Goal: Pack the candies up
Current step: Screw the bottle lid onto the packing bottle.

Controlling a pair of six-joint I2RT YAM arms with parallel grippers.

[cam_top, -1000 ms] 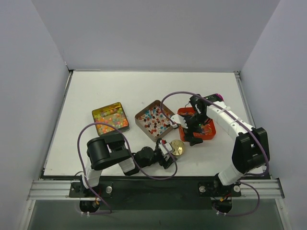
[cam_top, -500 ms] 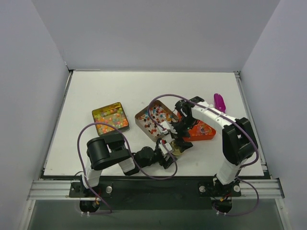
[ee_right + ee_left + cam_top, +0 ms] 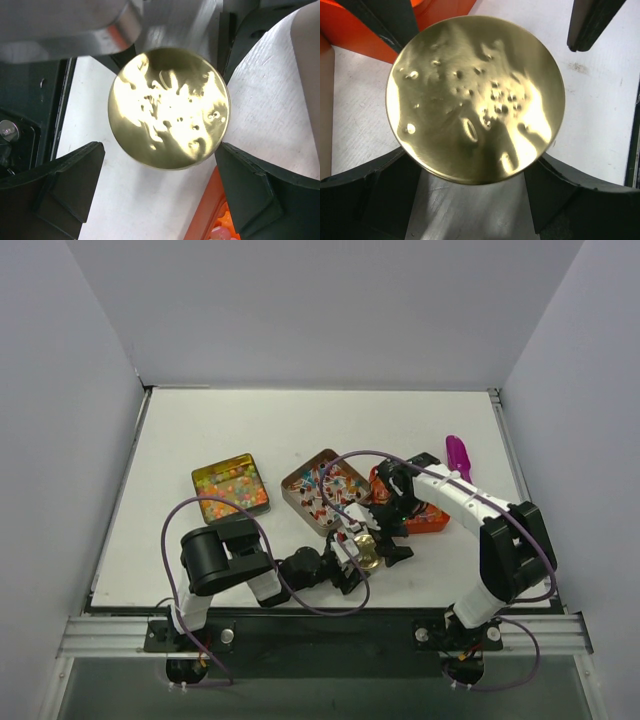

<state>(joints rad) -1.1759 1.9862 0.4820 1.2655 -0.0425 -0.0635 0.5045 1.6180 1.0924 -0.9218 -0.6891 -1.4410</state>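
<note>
The candies lie in three containers: round beads in a gold tin [image 3: 230, 486], twist-wrapped pieces in a second tin [image 3: 324, 490], and more in an orange tray [image 3: 428, 518]. A few tray candies show in the right wrist view [image 3: 219, 233]. My left gripper [image 3: 356, 553] lies low on the table, shut on the round gold lid [image 3: 366, 549]; its fingers [image 3: 366, 192] press the lid's [image 3: 475, 97] near edges. My right gripper [image 3: 386, 542] is open, its fingers [image 3: 56, 186] straddling the same lid [image 3: 169, 107] from the opposite side without touching it.
A purple scoop [image 3: 457, 452] lies behind the orange tray at the right. The tray's corner is close to the lid [image 3: 350, 37] and next to my right finger [image 3: 202, 220]. The right arm's cable arcs over the twist-candy tin.
My right gripper has moved off the orange tray, toward the near edge, and now sits over the gold lid. The left arm and the lid have not moved.
</note>
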